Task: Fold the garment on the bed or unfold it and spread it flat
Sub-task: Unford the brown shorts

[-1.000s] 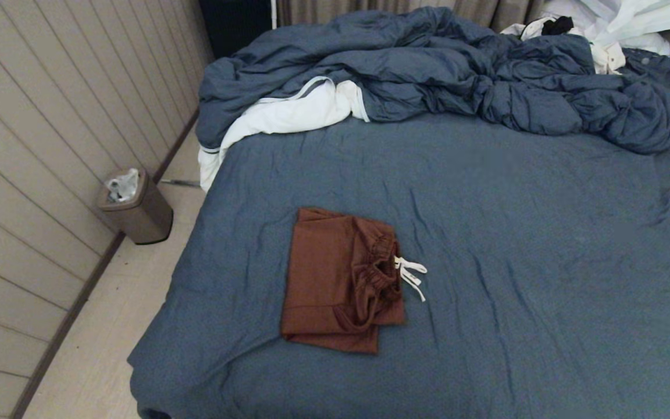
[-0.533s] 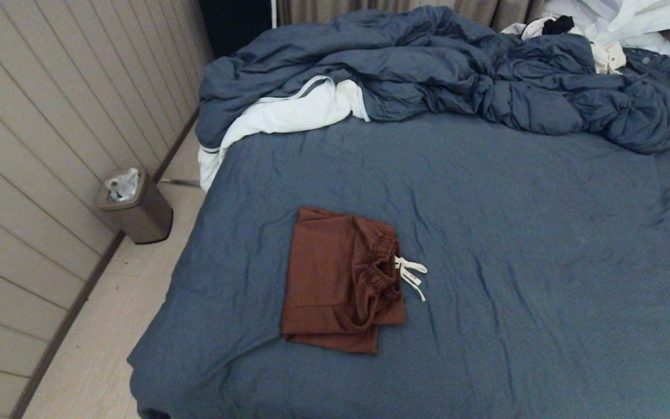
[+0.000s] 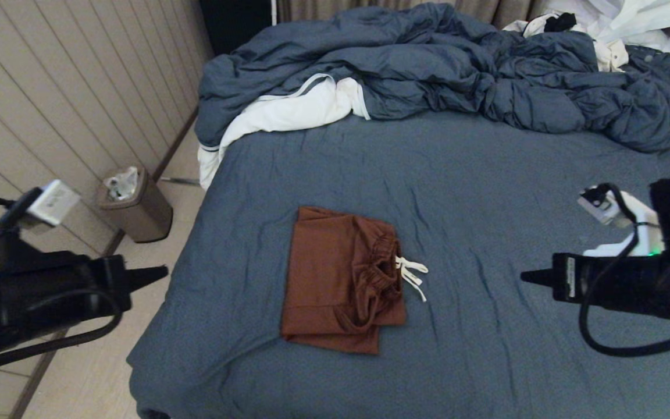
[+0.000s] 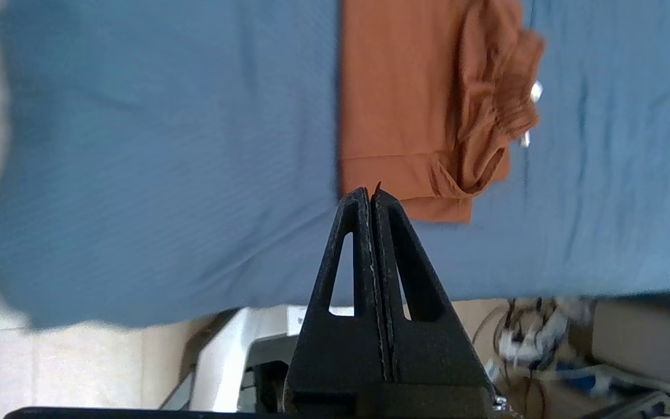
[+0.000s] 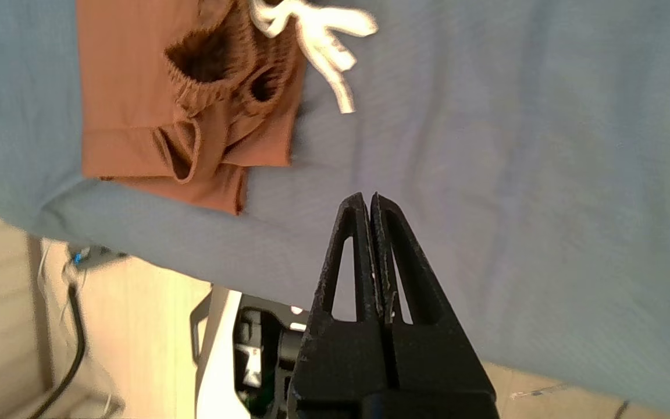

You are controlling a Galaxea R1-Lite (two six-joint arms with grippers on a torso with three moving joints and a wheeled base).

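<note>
The rust-brown shorts (image 3: 335, 279) lie folded into a rough rectangle near the front left of the bed (image 3: 486, 192), waistband gathered on the right side, white drawstring (image 3: 412, 274) trailing onto the sheet. In the wrist views the shorts (image 4: 422, 105) (image 5: 178, 99) lie ahead of both grippers. My left gripper (image 3: 160, 271) hangs shut off the bed's left edge, well clear of the shorts. My right gripper (image 3: 526, 277) hovers shut over the sheet to the right of the drawstring. In each wrist view the gripper (image 4: 369, 195) (image 5: 367, 199) holds nothing.
A rumpled blue duvet (image 3: 457, 70) with a white lining (image 3: 288, 110) fills the bed's far end, white clothes (image 3: 626, 23) at the back right. A bin (image 3: 136, 205) stands on the floor by the panelled wall on the left.
Both arms have come into view from the sides: the left beside the bed's left edge, the right over the sheet. The shorts have not moved.
</note>
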